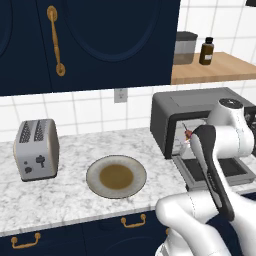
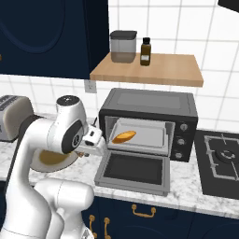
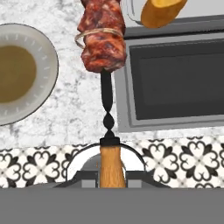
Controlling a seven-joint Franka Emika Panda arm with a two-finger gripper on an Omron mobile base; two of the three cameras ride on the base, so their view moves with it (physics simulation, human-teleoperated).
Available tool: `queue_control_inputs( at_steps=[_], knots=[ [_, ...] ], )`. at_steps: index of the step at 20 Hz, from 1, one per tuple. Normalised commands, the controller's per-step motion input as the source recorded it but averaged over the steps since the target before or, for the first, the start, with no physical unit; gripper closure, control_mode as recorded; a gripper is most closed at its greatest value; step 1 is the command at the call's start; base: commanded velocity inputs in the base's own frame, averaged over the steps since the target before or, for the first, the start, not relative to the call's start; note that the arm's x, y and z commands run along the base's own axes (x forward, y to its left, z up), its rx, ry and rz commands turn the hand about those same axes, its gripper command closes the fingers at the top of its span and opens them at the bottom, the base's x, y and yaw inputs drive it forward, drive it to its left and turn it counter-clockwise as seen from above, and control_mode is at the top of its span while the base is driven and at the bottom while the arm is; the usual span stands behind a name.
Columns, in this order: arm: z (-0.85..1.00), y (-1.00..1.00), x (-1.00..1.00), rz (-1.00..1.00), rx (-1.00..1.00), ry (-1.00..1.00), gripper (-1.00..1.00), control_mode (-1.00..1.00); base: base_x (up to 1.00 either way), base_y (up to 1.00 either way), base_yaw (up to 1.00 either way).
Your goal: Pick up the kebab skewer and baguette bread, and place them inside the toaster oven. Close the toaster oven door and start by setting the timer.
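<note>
Gripper (image 3: 112,178) clamped on the wooden handle of the kebab skewer (image 3: 102,41), meat end hanging out front above the counter, beside the toaster oven door (image 3: 175,81), which lies folded down. Judged light and stiff; chunks may slide, so the handle is the right hold. Plate (image 3: 41,70) at left holds nothing. Farther in, toaster oven (image 2: 151,123) stands open with baguette bread (image 2: 124,136) on its tray.

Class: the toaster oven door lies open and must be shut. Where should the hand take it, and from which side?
Take the toaster oven door at its front edge, coming from below and in front: it lies flat, hinged at the oven, so it swings upward.
</note>
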Motion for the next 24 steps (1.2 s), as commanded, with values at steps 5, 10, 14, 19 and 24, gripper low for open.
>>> queue_control_inputs(
  at_steps=[5,10,14,19,24],
  knots=[
    [0.04,-1.00,-0.26,0.13,0.00,0.00,1.00,-1.00,0.00,0.00,0.00],
    [0.00,-0.99,-0.07,0.14,-0.02,0.00,1.00,-1.00,0.00,0.00,0.00],
    [0.00,-0.83,0.06,0.10,-0.04,0.00,1.00,-1.00,0.00,0.00,0.00],
    [0.00,-0.47,0.33,0.12,-0.06,0.00,1.00,-1.00,0.00,0.00,0.00],
    [-0.08,-0.06,0.36,0.09,-0.11,0.05,1.00,-1.00,0.00,0.00,0.00]
  ],
)
